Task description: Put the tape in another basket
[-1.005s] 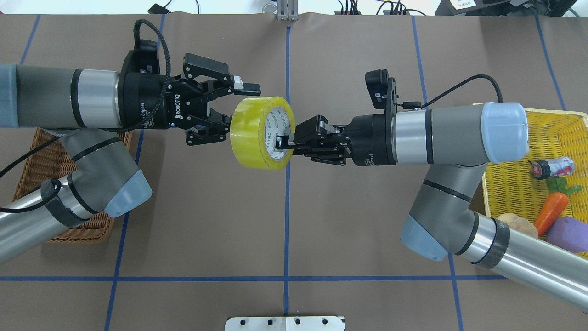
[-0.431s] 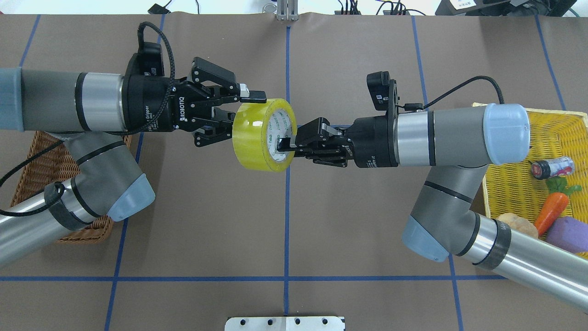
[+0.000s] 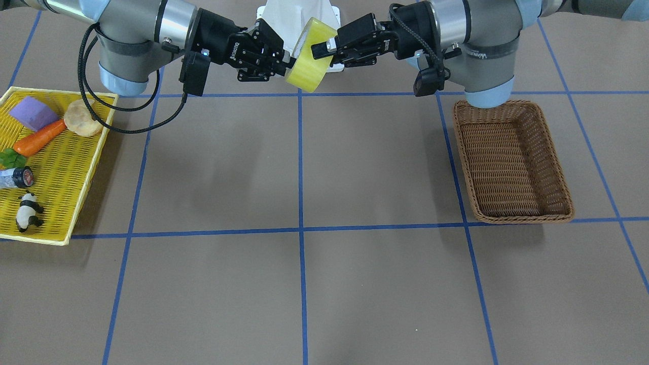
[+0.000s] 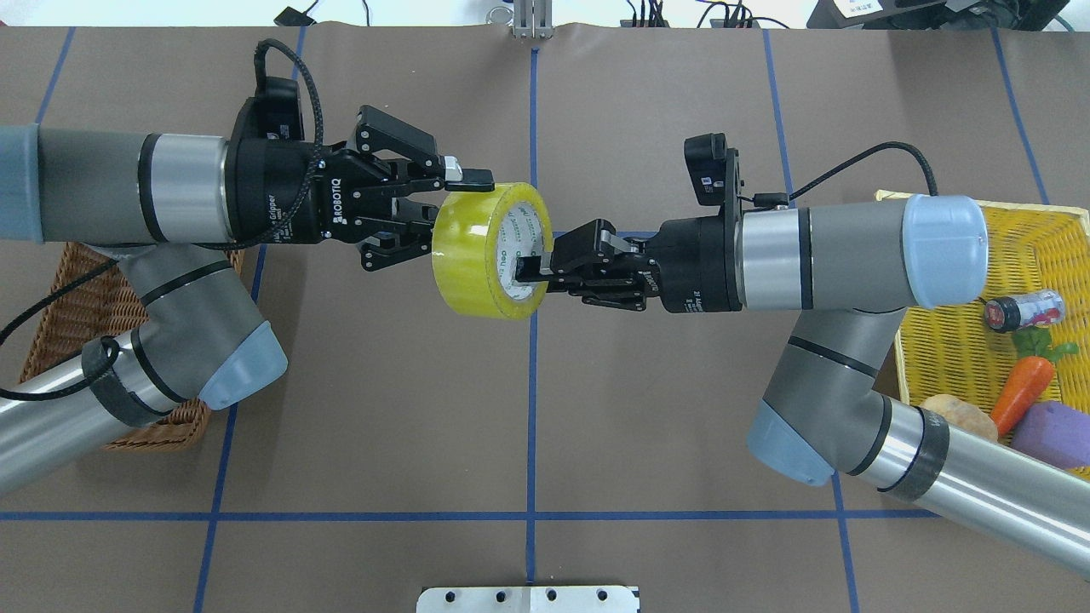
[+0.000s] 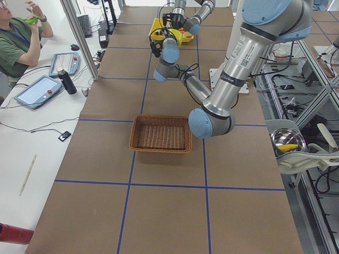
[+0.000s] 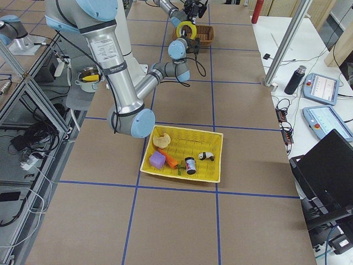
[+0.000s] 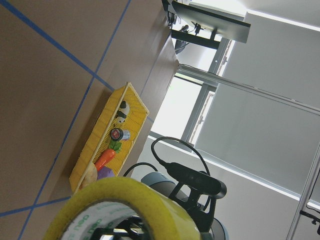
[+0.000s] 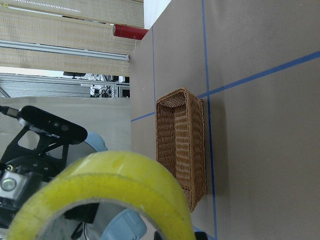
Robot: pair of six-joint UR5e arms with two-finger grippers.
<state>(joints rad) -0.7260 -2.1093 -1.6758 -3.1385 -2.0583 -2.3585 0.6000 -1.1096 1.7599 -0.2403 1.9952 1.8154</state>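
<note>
**A:** What is seen from the front?

**B:** The tape [image 3: 307, 61] is held up in the air over the middle of the table. Its rim is pinched tight by the right gripper [image 3: 284, 66]. The left gripper [image 3: 324, 50] is partly closed at the tape's other side. The basket [image 3: 555, 167] is set toward the table's left end. A yellow tray [image 3: 66, 167] is set toward the right end.

**A:** And from above?

**B:** One finger of the right gripper [image 4: 528, 271] is pushed into the white hole of the tape [image 4: 477, 247]. The left gripper [image 4: 443, 213] is partly closed, and one finger is laid on the tape's outer edge. Whether the tape is squeezed by it cannot be told. The basket [image 4: 60, 289] is partly hidden under the left arm [image 4: 170, 281].

**A:** From the right end?

**B:** The tape [image 6: 186, 26] is seen far off as a small yellow ring. The basket [image 6: 205, 34] is seen behind it.

**A:** From the wrists?

**B:** The tape [image 7: 125, 200] is seen close up in the left one, with the yellow tray [image 7: 107, 145] behind. In the right one the tape [image 8: 115, 185] is seen with the basket [image 8: 180, 145] behind.
</note>
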